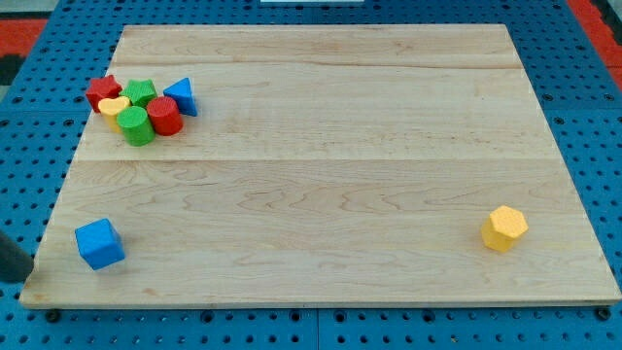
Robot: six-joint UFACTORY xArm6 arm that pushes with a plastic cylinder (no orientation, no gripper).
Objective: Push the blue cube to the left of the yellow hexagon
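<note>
Right now, in the camera view, the blue cube (pixel 100 243) is sitting in the lower left of the frame, close to the near left corner of the wooden board (pixel 321 146). The yellow hexagon (pixel 504 228) is sitting far away in the lower right of the frame, so the two are lying well apart, with a long bare stretch of wood between them. A dark shape (pixel 14 258) is poking in at the left edge of the frame, just off the board and just left of the blue cube. It is probably my gripper, but I cannot tell for sure, and my tip itself is not showing clearly, so I cannot say it is touching anything. I have a gripper, but nothing is being held. If that dark shape is my gripper, the cube is lying to its right, and the hexagon is lying farther right along nearly the same line. That is the way the push needs to be going: across the board toward the right side, stopping just short of the hexagon. In the upper left of the frame a little bunch is crowding together: a red star (pixel 103 90), a yellow heart (pixel 114 106), a green star (pixel 141 92), a green cylinder (pixel 136 126), a red cylinder (pixel 164 115) and a blue triangle (pixel 182 96). They are sitting well above the cube's path.
</note>
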